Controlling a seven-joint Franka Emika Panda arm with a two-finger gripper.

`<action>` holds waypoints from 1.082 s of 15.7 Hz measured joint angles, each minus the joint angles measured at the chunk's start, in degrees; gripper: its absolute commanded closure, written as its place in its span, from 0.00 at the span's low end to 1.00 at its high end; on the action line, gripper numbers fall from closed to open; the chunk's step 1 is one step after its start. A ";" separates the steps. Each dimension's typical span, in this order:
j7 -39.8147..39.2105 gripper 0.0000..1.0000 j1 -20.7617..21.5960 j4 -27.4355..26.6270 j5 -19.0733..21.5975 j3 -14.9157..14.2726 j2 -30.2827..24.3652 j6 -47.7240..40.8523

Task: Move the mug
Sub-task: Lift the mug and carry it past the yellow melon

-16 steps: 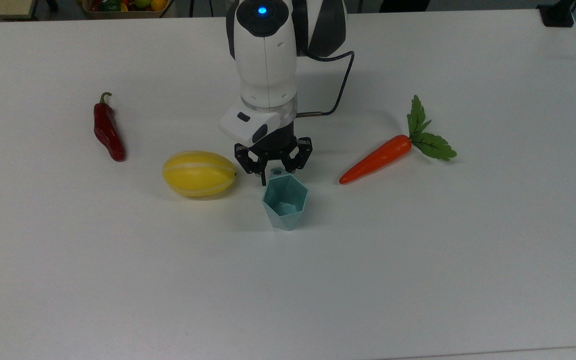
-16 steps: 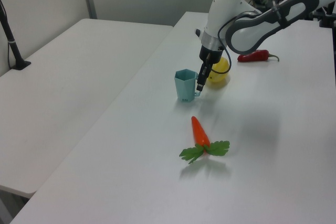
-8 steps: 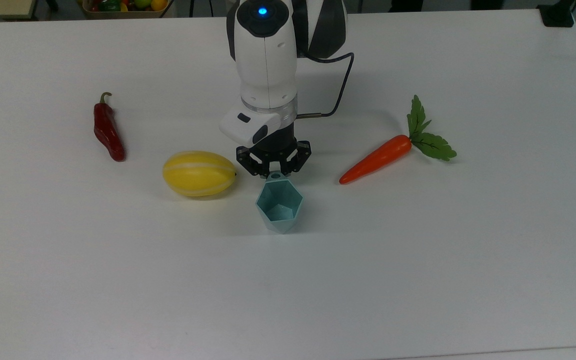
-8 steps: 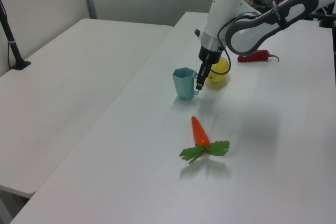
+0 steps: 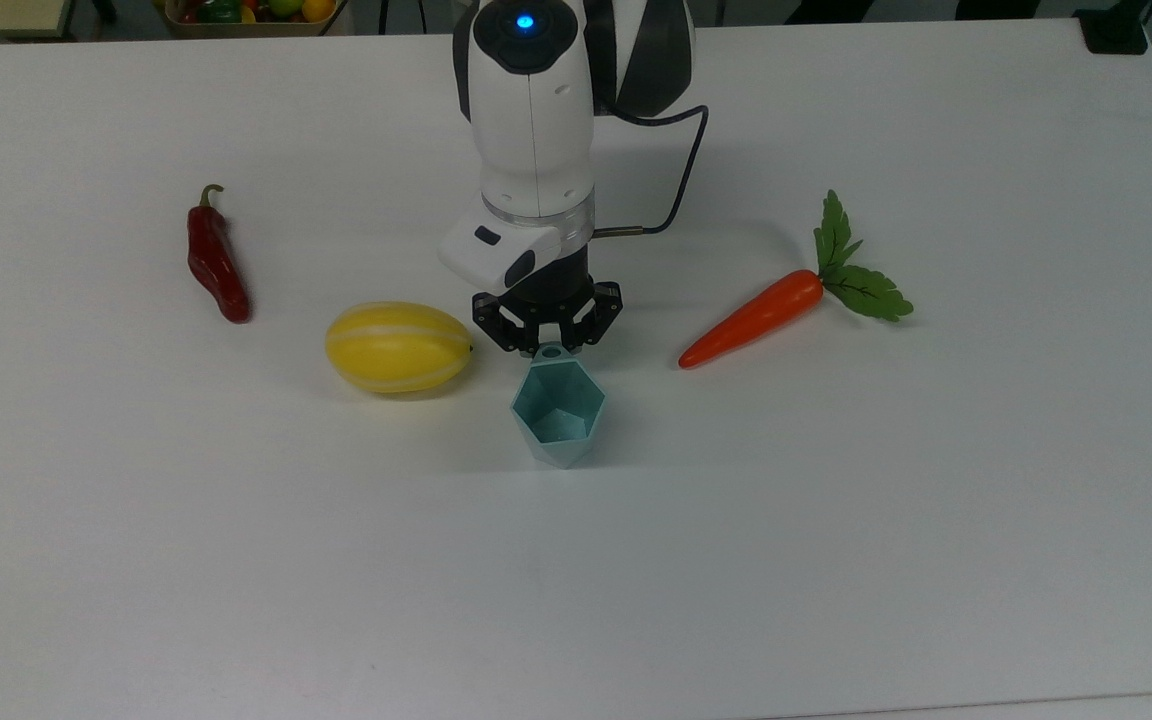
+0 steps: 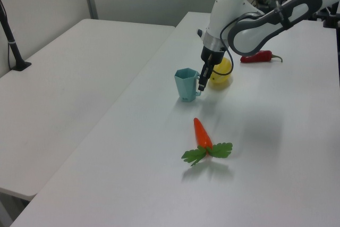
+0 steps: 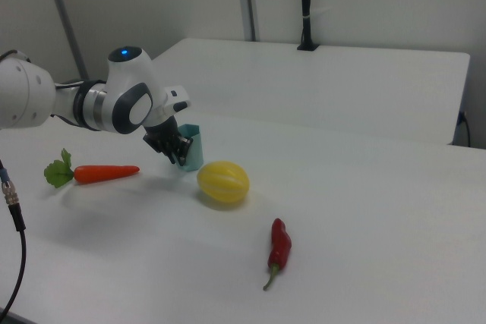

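Going from the top view's left to its right, a red chilli pepper (image 5: 215, 258) lies well apart from the rest, then a yellow striped melon (image 5: 397, 346) sits just beside the mug (image 5: 558, 410), and an orange carrot (image 5: 753, 318) with green leaves lies further off on the white tabletop (image 5: 836, 520). The mug stands upright in the middle of this row, with its open hexagonal rim up and its small holed tab (image 5: 552, 351) turned toward the arm. That is probably why the end effector (image 5: 547, 335) meets it from that side. In the left view the end effector (image 6: 202, 84) comes down at a slight tilt and touches the tab side of the mug (image 6: 185, 84), with its fingers drawn close together on the tab, so it appears closed around that 1 small part. Gripping the tab keeps the fingers off the slanted facets, where they would likely slide. In the right view the mug (image 7: 193, 146) sits partly behind the end effector (image 7: 179, 155).
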 measured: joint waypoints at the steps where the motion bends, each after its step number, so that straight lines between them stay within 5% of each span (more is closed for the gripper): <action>1: 0.15 1.00 -0.02 0.09 0.00 0.00 -0.11 0.00; 7: 0.49 1.00 -0.89 0.21 0.01 -0.01 -4.01 -2.69; 17: 0.49 1.00 -4.95 -0.34 0.01 -0.07 -19.27 -22.56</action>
